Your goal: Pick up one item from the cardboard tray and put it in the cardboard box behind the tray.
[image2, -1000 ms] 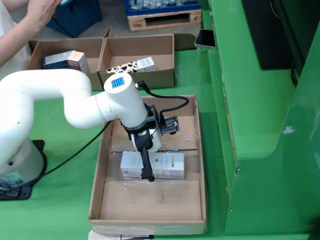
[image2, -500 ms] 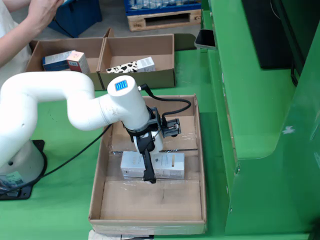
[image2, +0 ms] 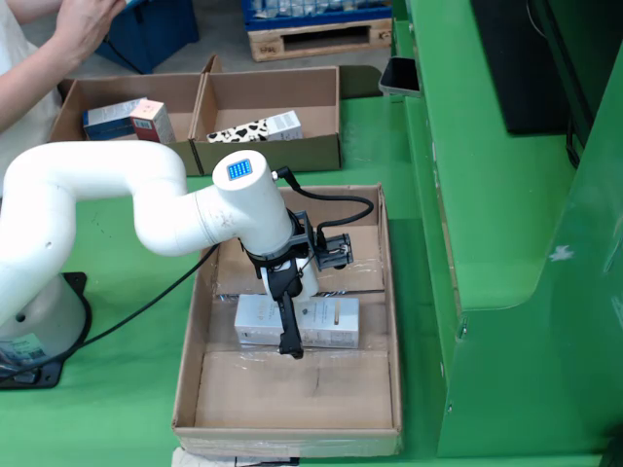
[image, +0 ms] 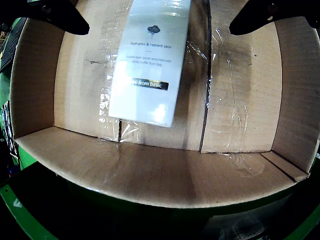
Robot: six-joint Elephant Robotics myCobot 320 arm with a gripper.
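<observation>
A white carton with dark print lies on the floor of the cardboard tray. In the wrist view my gripper is open: its two black fingertips stand wide apart on either side of the carton, not touching it. In the fixed view the white arm reaches down over the tray, and the gripper hangs just above the carton. The cardboard box behind the tray holds a cow-patterned pack.
A second cardboard box with a blue and an orange pack stands left of the first. A person's arm reaches in at the top left. A green wall rises right of the tray. Clear tape crosses the tray floor.
</observation>
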